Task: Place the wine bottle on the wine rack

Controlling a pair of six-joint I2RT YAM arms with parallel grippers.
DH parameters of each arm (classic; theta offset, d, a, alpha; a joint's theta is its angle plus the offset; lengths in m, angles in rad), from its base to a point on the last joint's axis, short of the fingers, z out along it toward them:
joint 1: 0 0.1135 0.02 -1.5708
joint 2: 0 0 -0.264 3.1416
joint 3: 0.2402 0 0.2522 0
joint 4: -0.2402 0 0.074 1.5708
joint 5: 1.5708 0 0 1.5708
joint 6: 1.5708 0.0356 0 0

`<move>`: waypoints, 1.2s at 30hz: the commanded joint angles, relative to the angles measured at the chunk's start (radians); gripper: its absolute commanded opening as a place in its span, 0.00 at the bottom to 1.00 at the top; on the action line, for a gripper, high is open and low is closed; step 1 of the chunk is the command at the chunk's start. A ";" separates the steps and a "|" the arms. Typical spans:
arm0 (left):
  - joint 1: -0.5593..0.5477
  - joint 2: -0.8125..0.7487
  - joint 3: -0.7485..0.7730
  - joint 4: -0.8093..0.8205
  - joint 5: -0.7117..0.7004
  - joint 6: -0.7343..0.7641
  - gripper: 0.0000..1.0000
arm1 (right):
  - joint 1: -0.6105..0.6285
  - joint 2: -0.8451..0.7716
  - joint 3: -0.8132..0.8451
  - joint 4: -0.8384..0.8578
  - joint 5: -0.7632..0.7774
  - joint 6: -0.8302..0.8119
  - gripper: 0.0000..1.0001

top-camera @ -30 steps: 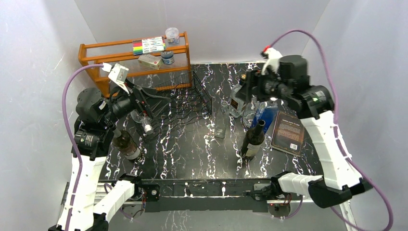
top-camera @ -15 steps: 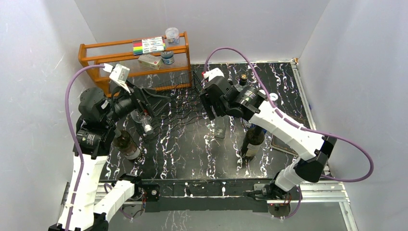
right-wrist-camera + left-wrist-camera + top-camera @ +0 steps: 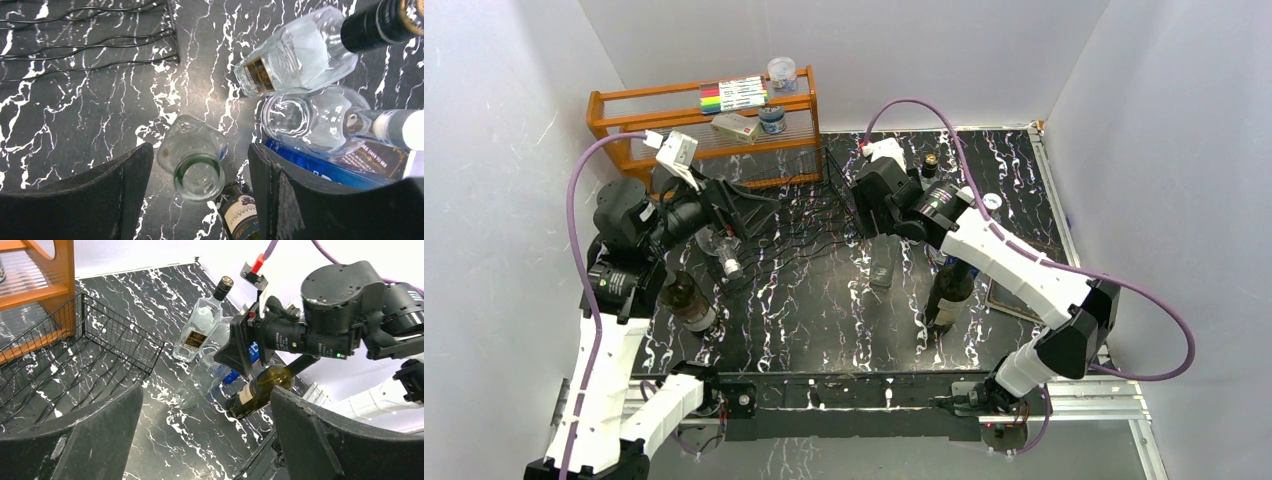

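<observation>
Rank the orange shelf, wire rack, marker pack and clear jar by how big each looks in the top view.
Largest to smallest:
1. orange shelf
2. wire rack, partly hidden, so its full extent is unsure
3. marker pack
4. clear jar

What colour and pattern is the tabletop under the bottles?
The tabletop is black with white marble-like veining; the right wrist view shows it best.

At the upper left of the top view, an orange wooden shelf (image 3: 704, 135) holds a marker pack (image 3: 733, 95), a small jar (image 3: 781, 72) and a tin (image 3: 772, 119). On the black marbled desk (image 3: 824, 300), right of centre, stand a square clear bottle (image 3: 295, 55), a round clear bottle (image 3: 310, 117) and an open-necked clear bottle (image 3: 195, 157).
</observation>
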 commanded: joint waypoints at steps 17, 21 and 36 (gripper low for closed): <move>-0.176 0.084 -0.134 0.153 0.026 -0.155 0.93 | -0.043 -0.112 -0.102 0.117 -0.099 0.036 0.13; -0.333 0.114 -0.184 0.176 -0.096 -0.139 0.92 | -0.043 -0.159 -0.123 0.130 -0.190 0.038 0.13; -0.521 0.090 -0.555 0.420 -0.089 0.163 0.98 | -0.043 -0.353 -0.217 0.235 -0.605 0.104 0.13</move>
